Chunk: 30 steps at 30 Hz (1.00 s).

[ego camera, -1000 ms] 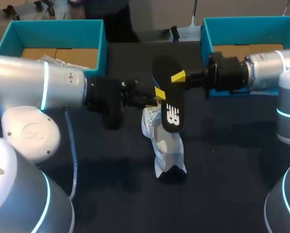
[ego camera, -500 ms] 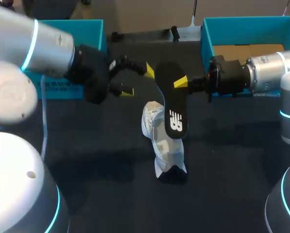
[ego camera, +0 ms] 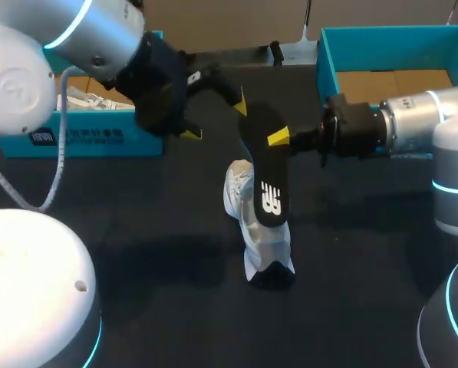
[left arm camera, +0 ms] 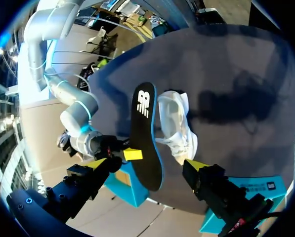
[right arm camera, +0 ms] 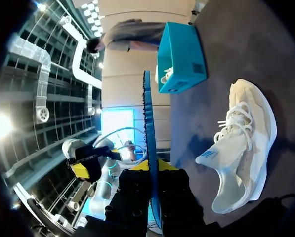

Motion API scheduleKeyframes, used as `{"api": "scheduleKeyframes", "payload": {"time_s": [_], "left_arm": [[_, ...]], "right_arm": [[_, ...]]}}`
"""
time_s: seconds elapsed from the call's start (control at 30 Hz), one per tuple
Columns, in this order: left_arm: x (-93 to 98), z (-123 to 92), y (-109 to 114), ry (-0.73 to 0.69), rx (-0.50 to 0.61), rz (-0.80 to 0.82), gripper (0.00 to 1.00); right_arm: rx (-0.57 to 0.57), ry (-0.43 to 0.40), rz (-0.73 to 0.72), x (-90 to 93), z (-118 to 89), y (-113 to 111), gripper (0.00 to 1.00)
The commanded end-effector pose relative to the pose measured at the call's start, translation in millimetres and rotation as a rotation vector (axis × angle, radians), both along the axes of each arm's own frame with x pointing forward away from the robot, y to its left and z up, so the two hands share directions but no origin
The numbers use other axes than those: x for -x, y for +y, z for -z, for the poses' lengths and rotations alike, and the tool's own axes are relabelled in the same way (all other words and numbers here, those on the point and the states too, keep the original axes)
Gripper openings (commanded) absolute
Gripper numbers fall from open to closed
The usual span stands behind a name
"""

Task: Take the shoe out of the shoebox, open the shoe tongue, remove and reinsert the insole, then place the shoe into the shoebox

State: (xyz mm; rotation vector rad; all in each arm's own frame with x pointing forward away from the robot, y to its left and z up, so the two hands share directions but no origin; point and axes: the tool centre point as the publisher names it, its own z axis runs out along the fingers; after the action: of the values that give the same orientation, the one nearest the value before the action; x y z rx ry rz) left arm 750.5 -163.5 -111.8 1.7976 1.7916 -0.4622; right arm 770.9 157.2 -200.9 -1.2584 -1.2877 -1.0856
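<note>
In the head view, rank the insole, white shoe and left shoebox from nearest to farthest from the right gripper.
1. insole, clamped in the right gripper itself.
2. white shoe, on the table under the insole's lower end.
3. left shoebox, across the table at the far left.

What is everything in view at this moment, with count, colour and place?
white lace-up sneaker: 1, white, lying mid-table.
black foam insole: 1, black with a blue edge, held over the sneaker.
teal cardboard shoeboxes: 2, teal, one at the back left, one at the back right.
white laced item: 1, white, inside the left shoebox, partly hidden.
dark table: 1, black, under everything.
left gripper: 1, yellow-tipped, open, beside the insole's far end.
right gripper: 1, yellow-tipped, shut on the insole.
</note>
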Motion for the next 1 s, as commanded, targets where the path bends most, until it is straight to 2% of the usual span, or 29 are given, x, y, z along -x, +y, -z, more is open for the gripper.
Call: {"api": "scheduleKeyframes", "payload": {"time_s": [0.03,0.23,0.37,0.8,1.0], "left_arm": [[-2.8,-7,-6,0.025,-0.104,-0.048,1.00],[-9.9,-18,-20,0.108,-0.205,-0.103,1.00],[-11.5,-15,-32,0.143,-0.268,-0.101,1.00],[-19.3,-1,-32,0.206,-0.431,-0.154,1.00],[-15.4,1,-39,0.196,-0.498,-0.157,1.00]], "right_arm": [[0.017,0.012,-0.007,-5.2,1,5,0.00],[0.040,0.042,-0.015,-6.7,3,8,0.00],[0.039,0.042,-0.027,-6.9,6,10,0.00],[0.024,0.050,-0.032,-13.2,6,4,0.00],[0.027,0.057,-0.035,-14.4,12,4,0.00]]}}
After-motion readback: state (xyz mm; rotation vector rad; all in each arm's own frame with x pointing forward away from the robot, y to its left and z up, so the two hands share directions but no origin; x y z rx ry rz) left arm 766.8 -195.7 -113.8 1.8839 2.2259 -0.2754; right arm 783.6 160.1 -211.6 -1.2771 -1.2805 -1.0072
